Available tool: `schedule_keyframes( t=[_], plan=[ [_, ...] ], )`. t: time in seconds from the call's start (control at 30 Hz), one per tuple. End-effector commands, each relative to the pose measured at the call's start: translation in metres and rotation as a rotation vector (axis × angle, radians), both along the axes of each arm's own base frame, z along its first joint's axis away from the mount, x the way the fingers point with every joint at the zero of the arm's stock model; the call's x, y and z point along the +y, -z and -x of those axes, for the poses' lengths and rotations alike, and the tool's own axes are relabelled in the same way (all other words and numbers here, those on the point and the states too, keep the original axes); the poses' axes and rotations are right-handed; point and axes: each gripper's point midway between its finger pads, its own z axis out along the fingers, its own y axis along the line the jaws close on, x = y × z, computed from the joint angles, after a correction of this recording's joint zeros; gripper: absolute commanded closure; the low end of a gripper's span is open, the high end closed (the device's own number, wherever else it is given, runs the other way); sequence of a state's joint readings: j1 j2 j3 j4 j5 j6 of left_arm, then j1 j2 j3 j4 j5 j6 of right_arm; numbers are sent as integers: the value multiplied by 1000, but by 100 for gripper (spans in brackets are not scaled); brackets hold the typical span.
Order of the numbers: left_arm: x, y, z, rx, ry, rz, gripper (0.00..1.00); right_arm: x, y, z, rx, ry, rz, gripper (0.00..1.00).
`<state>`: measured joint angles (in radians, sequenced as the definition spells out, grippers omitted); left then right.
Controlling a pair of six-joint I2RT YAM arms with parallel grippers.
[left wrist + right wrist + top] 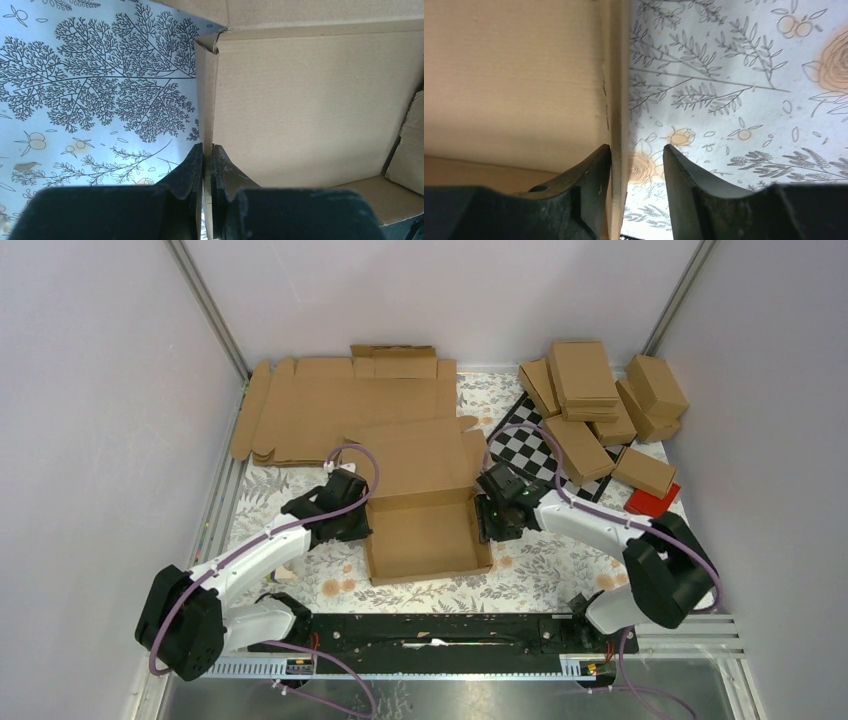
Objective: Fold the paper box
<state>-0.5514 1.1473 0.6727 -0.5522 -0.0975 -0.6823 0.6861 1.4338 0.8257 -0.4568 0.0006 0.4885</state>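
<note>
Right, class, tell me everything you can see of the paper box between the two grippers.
The paper box is plain brown corrugated cardboard, folded into a shallow open tray with walls standing and its lid flap lying back on the far side. It sits on the floral tablecloth. The left gripper is shut on its left wall; the right gripper straddles its right wall, jaws open.

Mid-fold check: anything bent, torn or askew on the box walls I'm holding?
Yes, minor. The paper box has a crumpled, gaping far corner on its left wall, ahead of the shut left tool. The right tool straddles the right wall with its outer finger off the cardboard.
</note>
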Motion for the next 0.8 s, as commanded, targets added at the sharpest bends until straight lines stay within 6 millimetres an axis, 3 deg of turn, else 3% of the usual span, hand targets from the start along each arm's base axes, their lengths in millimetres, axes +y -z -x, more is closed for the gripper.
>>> schedule_keyframes(
  t=[0.0, 0.13, 0.33, 0.47, 0.53, 0.6, 0.7, 0.77],
  plan=[
    [-7, -22, -20, -83, -37, 29, 100, -20, 4, -15, -56, 23, 181, 51],
    [-6, -22, -19, -88, -41, 25, 100, -21, 14, -22, -55, 18, 239, 50],
    [-2, -22, -18, -87, -44, 7, 100, -31, 14, -32, -102, 40, 348, 70],
    [-1, -22, -17, -89, -48, 4, 100, -41, 11, -36, -138, 49, 469, 96],
    [-1, -23, -17, -91, -47, 6, 100, -47, 9, -36, -154, 59, 526, 97],
    [-1, -22, -17, -89, -44, 5, 100, -50, 8, -36, -162, 69, 542, 95],
    [-1, -21, -16, -87, -37, 2, 100, -40, 7, -38, -161, 47, 498, 58],
    [-1, -22, -17, -88, -35, 1, 100, -30, 5, -42, -159, 34, 464, 51]
  ],
)
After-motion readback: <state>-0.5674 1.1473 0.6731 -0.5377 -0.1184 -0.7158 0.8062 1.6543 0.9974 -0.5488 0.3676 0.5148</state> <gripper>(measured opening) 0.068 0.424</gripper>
